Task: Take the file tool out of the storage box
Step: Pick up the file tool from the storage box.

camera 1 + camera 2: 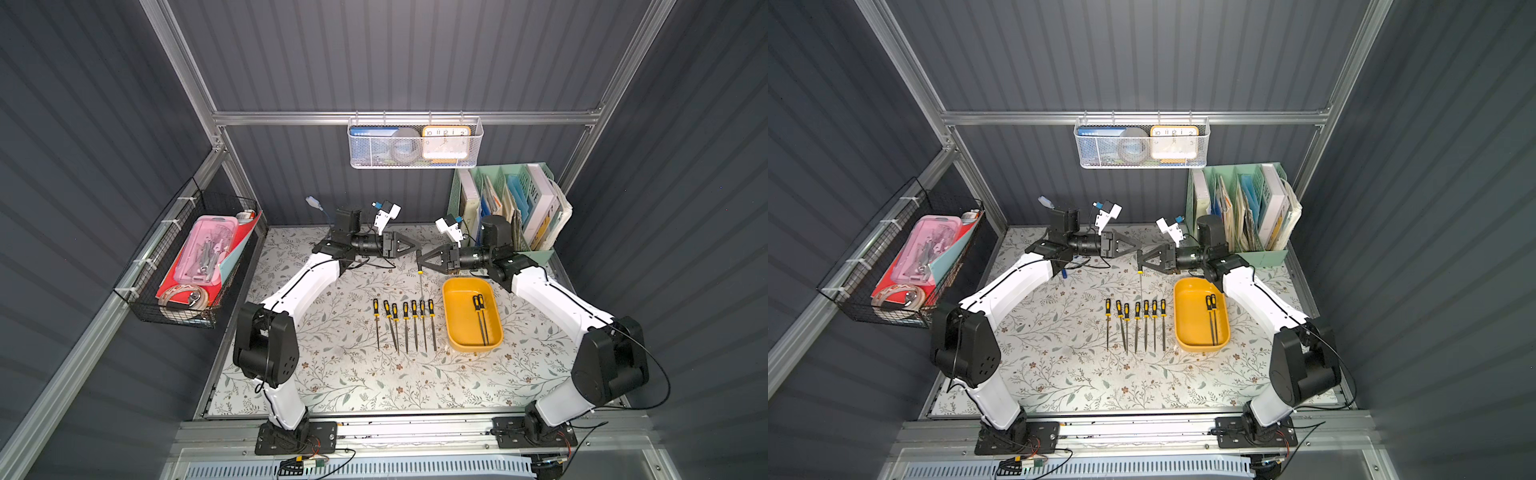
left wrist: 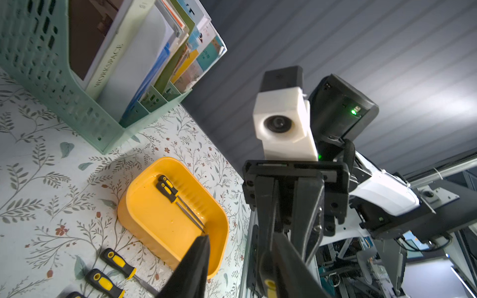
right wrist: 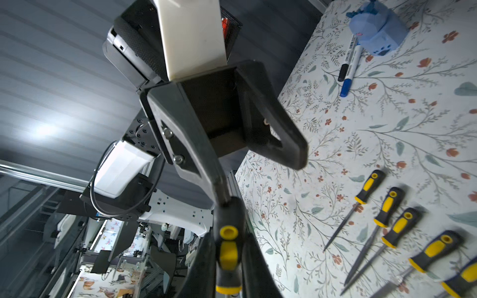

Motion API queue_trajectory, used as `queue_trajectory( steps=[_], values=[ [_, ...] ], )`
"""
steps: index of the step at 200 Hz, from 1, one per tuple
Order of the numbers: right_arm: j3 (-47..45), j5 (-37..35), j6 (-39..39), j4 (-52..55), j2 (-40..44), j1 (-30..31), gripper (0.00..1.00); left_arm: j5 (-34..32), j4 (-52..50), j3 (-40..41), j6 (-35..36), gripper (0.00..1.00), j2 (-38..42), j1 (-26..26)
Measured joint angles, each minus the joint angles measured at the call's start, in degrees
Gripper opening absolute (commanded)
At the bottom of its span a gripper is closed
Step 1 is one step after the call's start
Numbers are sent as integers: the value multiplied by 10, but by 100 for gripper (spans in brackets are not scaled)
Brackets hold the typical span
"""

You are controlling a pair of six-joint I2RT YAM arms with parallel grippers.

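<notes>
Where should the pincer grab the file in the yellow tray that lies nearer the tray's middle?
By its black-and-yellow handle, the thickest part, at the tray's end away from the robot's base. Come straight down: it lies flat on the floor, walled all round. The second file lies close beside it, so that side probably leaves little room.

Clock (image 1: 445,143) (image 1: 1174,142) in the white mesh basket (image 1: 365,160) on the back wall, 12 o'clock from the bench (image 1: 353,374) centre: numerals 10, 11, 12, 1, 2 read in both top views; the rest is blurred behind the mesh.

Book spine (image 2: 108,65) in the mint organiser (image 2: 33,51), 1 o'clock corner of the bench: "WORKSPACE", left wrist view.

Another cover (image 1: 535,195) in the same organiser: large "WE", remainder hidden.

Marker (image 3: 349,67), right wrist view: print along the barrel, too small to read.
</notes>
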State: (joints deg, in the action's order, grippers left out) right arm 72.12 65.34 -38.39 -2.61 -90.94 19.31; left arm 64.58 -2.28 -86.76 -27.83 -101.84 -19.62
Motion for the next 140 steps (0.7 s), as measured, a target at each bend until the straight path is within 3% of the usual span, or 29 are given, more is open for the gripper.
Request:
queue_trajectory(
  steps=[60,97,110,135,140],
  values=[
    [0,6,-38,-46,-19,8,0,47,49,31,-16,29,5,-4],
    [0,16,-55,-77,-30,10,0,54,69,41,-26,12,12,-2],
    [0,21,-56,-80,-32,12,0,55,75,51,-31,0,17,0],
    [0,22,-57,-87,-41,15,0,57,80,61,-33,0,19,4],
    [0,22,-57,-89,-43,15,7,56,80,63,-33,0,19,4]
  ],
)
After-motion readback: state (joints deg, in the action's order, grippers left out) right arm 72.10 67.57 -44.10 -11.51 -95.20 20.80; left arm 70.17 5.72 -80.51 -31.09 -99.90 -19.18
